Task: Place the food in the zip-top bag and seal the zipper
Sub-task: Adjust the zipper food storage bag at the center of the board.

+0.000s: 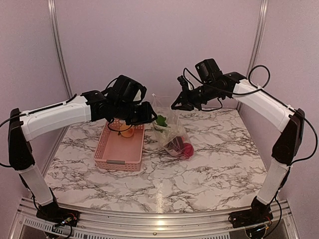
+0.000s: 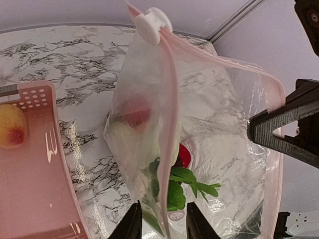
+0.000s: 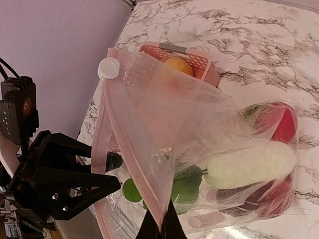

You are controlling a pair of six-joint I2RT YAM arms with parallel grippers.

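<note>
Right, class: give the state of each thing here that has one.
Clear plastic zip-top bag: mouth open, food inside.
White zipper slider: parked at one end.
Pink plastic lattice basket: holds yellow-orange fruit.
Left gripper: open around bag rim.
Right gripper: shut on bag rim.

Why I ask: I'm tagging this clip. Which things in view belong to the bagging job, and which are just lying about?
Job: zip-top bag; its zipper and white slider; bagged toy food, including a white oblong piece and red piece; yellow-orange fruit, unbagged.
Lying about: pink basket holding it; marble table.
</note>
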